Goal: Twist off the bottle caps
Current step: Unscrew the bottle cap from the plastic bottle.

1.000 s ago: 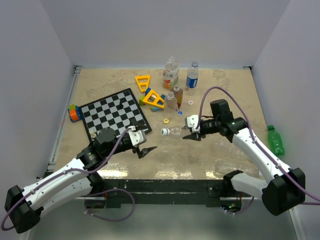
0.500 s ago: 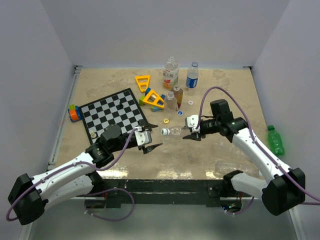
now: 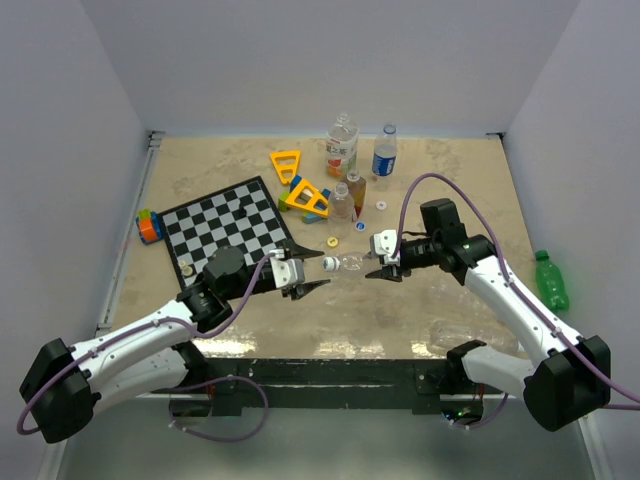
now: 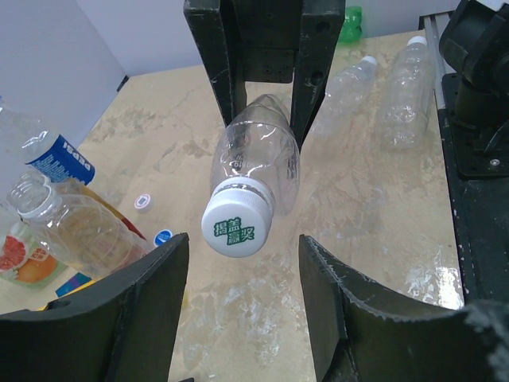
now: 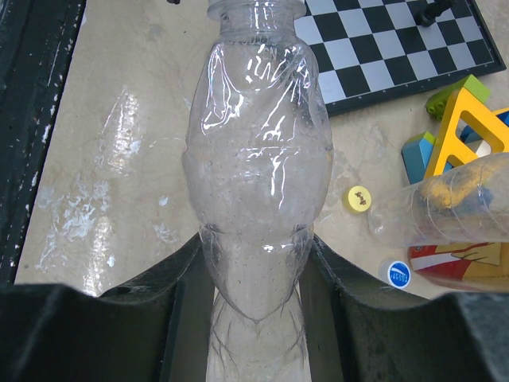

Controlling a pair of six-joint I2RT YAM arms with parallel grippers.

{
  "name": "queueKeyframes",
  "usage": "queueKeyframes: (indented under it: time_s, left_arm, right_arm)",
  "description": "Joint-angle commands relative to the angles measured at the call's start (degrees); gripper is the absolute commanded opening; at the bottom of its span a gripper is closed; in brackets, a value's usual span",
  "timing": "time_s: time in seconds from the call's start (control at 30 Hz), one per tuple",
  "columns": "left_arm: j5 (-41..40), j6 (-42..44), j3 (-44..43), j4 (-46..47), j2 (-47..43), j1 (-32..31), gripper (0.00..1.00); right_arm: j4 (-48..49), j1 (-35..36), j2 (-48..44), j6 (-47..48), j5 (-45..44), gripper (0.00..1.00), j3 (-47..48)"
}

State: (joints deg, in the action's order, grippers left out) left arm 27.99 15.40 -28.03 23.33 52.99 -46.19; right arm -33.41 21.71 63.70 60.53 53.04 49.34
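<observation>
A clear unlabelled bottle (image 3: 350, 263) hangs level above the table, and my right gripper (image 3: 372, 265) is shut on its body. The right wrist view shows both fingers pressing the bottle (image 5: 258, 159) at its waist, with my right gripper (image 5: 256, 239) around it. Its white cap (image 3: 329, 264) points left toward my left gripper (image 3: 316, 266). In the left wrist view the cap (image 4: 237, 227), with green print, sits right at the tips of my left gripper (image 4: 241, 243). The jaws stand open, wider than the cap, and touch nothing.
An orange-label bottle (image 3: 341, 148), a blue-label bottle (image 3: 385, 152) and two small opened bottles (image 3: 343, 200) stand at the back. Loose yellow (image 3: 333, 241) and blue (image 3: 361, 225) caps lie nearby. A chessboard (image 3: 228, 228) and yellow toy frames (image 3: 308, 198) lie left. A green bottle (image 3: 551, 280) lies far right.
My left gripper has moved right, up to the bottle's cap, and its jaws have narrowed. The right arm and the held bottle have not moved.
</observation>
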Motion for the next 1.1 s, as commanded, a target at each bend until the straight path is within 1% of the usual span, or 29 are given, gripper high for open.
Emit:
queueKeyframes:
  time_s: [0.0, 0.23, 0.37, 0.53, 0.6, 0.77, 0.8, 0.87, 0.9, 0.93, 1.07]
  left_arm:
    - [2.6, -1.2, -2.6, 5.8, 0.5, 0.0, 0.6]
    - [2.9, -2.0, -2.6, 6.6, 0.5, 0.0, 0.54]
    - [3.0, -2.7, -2.6, 7.2, 0.7, 0.0, 0.52]
    - [3.4, -3.3, -2.8, 7.0, 1.1, 0.0, 0.45]
    - [3.4, -3.5, -3.0, 6.8, 1.1, -0.1, 0.39]
    - [2.8, -7.0, -3.6, 6.1, 1.1, 0.0, 0.07]
    - [2.1, -9.2, -3.9, 5.9, 1.1, 0.0, 0.0]
    - [0.5, -14.2, -5.0, 4.0, 1.3, 0.0, 0.0]
    - [-0.8, -18.3, -6.2, 2.4, 1.5, -0.1, 0.0]
    - [-3.4, -21.5, -7.7, -0.4, 1.9, 0.0, 0.0]
    - [-16.2, -42.8, -15.7, -15.1, 3.3, 0.0, 0.0]
  right_arm:
    - [-0.4, -0.1, -0.3, 0.2, 0.5, 0.13, 0.2]
    - [-0.4, -0.2, -0.2, 0.2, 0.5, 0.13, 0.3]
    - [-0.4, -0.1, -0.2, 0.2, 0.4, 0.13, 0.4]
    - [-0.4, -0.1, -0.2, 0.2, 0.5, 0.13, 0.2]
    - [-0.4, -0.2, -0.2, 0.2, 0.5, 0.13, 0.3]
    - [-0.5, -0.1, -0.2, 0.2, 0.4, 0.13, 0.2]
    - [-0.4, -0.1, -0.3, 0.2, 0.3, 0.13, 0.2]
    - [-0.4, -0.1, -0.3, 0.2, 0.4, 0.13, 0.2]
    - [-0.4, -0.1, -0.3, 0.2, 0.3, 0.13, 0.2]
    - [-0.4, -0.1, -0.2, 0.2, 0.2, 0.13, 0.2]
    - [-0.3, -0.1, -0.1, 0.2, 0.3, 0.13, 0.2]
